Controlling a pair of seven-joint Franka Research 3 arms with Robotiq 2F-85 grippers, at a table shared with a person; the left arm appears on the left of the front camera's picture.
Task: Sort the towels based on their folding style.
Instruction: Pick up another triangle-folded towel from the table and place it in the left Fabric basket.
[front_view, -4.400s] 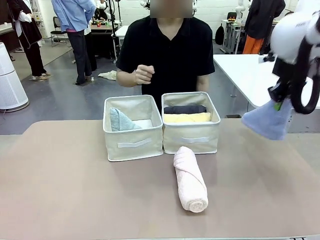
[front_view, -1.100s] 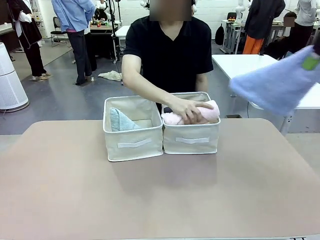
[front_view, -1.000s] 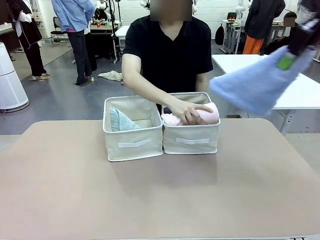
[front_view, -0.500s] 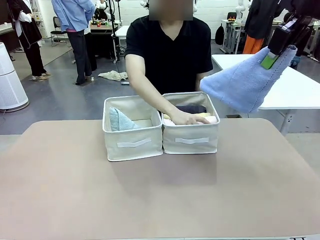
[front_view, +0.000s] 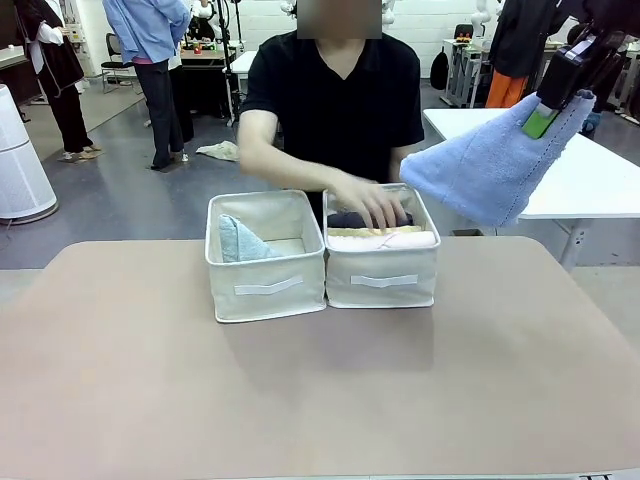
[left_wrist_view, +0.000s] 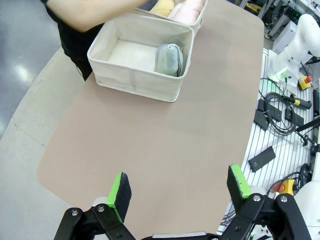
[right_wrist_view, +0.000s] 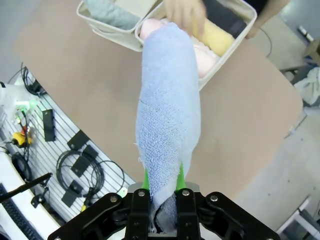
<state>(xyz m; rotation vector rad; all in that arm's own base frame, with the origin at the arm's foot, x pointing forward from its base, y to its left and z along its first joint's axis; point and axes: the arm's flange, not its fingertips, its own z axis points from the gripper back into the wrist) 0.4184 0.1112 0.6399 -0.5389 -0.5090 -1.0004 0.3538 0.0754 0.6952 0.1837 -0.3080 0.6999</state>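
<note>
The left beige bin (front_view: 265, 285) holds a pale mint cone towel (front_view: 240, 243); the right beige bin (front_view: 382, 285) holds dark grey (right_wrist_view: 222, 14), yellow (right_wrist_view: 220, 37) and pink (right_wrist_view: 205, 54) rolled towels under a person's hand (front_view: 370, 205). At upper right, the right hand (front_view: 545, 118) pinches the periwinkle-blue cone towel (front_view: 490, 170) by its narrow tip, with the long axis slanted and the wide end pointing down-left. The left hand (left_wrist_view: 180, 184) gapes wide above the table (left_wrist_view: 165, 150).

A brown table (front_view: 150, 380) carries two beige bins, touching side by side: the left bin (front_view: 265, 288) and the right bin (front_view: 382, 282). Behind them is a person (front_view: 335, 110) in a black shirt. Farther back are a white table (front_view: 470, 135), a white cylinder (front_view: 18, 165) on the grey floor (front_view: 130, 210), and bystanders (front_view: 150, 40). Black cables (left_wrist_view: 282, 117) lie beside the table.
</note>
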